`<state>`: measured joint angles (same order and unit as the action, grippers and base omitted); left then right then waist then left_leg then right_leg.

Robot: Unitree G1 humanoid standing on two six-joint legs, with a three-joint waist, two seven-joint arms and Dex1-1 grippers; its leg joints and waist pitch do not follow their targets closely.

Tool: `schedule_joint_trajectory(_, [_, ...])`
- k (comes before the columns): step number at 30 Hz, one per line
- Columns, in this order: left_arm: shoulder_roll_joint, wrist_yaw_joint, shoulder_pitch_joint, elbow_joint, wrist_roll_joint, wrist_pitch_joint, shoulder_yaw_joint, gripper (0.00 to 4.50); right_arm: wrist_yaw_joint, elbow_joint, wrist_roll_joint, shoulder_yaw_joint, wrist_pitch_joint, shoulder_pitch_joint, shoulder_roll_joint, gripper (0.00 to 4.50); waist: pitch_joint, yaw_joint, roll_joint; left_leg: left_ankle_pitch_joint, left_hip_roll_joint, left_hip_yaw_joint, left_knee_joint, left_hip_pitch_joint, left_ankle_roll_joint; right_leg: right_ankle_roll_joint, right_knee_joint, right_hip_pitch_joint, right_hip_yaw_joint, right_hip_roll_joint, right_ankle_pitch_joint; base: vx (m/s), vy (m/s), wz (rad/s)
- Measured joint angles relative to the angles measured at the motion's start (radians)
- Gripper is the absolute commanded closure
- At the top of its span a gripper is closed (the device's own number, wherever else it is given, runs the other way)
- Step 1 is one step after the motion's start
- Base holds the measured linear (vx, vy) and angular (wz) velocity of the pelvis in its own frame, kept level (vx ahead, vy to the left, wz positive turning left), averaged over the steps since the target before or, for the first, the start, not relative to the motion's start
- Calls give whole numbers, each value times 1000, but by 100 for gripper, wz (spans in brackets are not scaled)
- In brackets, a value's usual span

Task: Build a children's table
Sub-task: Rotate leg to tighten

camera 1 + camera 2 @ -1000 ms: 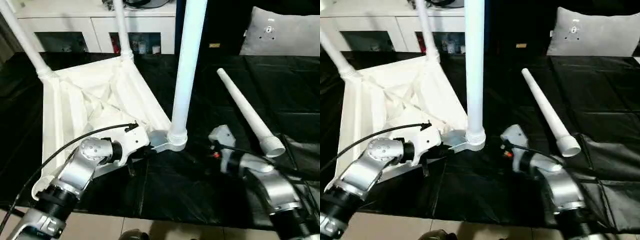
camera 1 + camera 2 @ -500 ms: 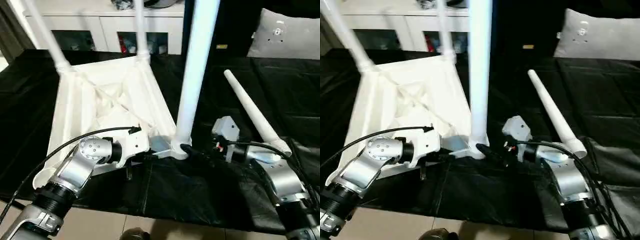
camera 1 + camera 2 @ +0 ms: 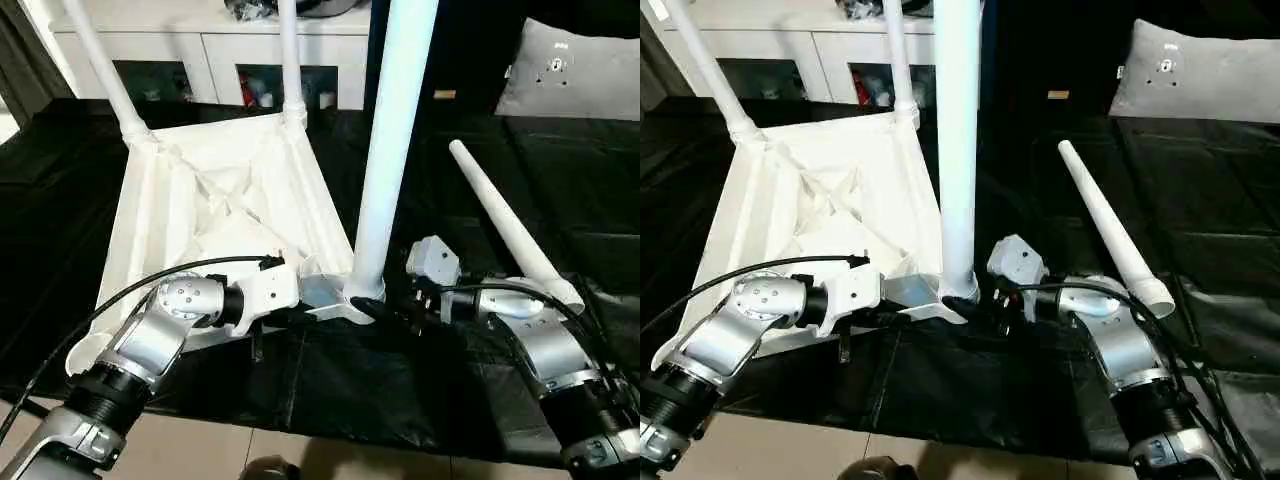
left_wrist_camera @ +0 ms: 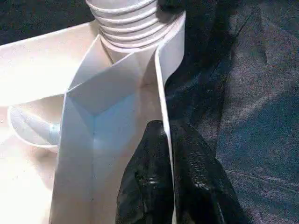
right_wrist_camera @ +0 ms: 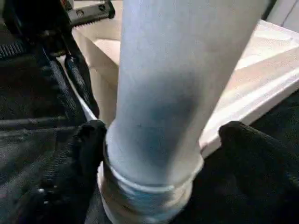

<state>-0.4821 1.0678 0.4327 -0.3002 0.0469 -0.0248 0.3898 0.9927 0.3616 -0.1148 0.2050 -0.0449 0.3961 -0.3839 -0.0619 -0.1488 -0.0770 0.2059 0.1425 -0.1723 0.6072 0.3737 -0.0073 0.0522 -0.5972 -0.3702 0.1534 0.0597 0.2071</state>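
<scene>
At near corner of upturned tabletop: left gripper, jaws closed, pinching tabletop rim; right gripper, jaws spread wide, straddling base of upright third leg, gripper axis nearly horizontal. Fourth leg lying loose beside right arm.

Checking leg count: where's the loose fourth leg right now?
The loose leg lies on the black cloth right of the upturned tabletop, beside the robot's right forearm, its wide end toward the robot.

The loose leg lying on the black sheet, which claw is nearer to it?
Right. The right claw is at the upright leg's base, beside the loose leg; the left claw pinches the tabletop's rim, farther away.
</scene>
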Motion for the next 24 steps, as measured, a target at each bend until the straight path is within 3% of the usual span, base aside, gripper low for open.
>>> schedule_joint_trajectory(13, [-1, 5, 1, 0, 7, 2, 3, 450, 40, 46, -9, 6, -6, 26, 22, 170, 0, 0, 0, 0, 1, 0, 3, 0, 0, 0, -4, 0, 0, 0, 0, 0, 0, 0])
schedule_joint_trajectory(24, [-19, 33, 0, 6, 4, 2, 5, 450, 69, 47, -22, 11, 28, 30, 27, 188, 1, 1, 1, 0, 2, 0, 4, -1, 0, 0, -5, 0, 0, 0, 0, 0, 0, 0])
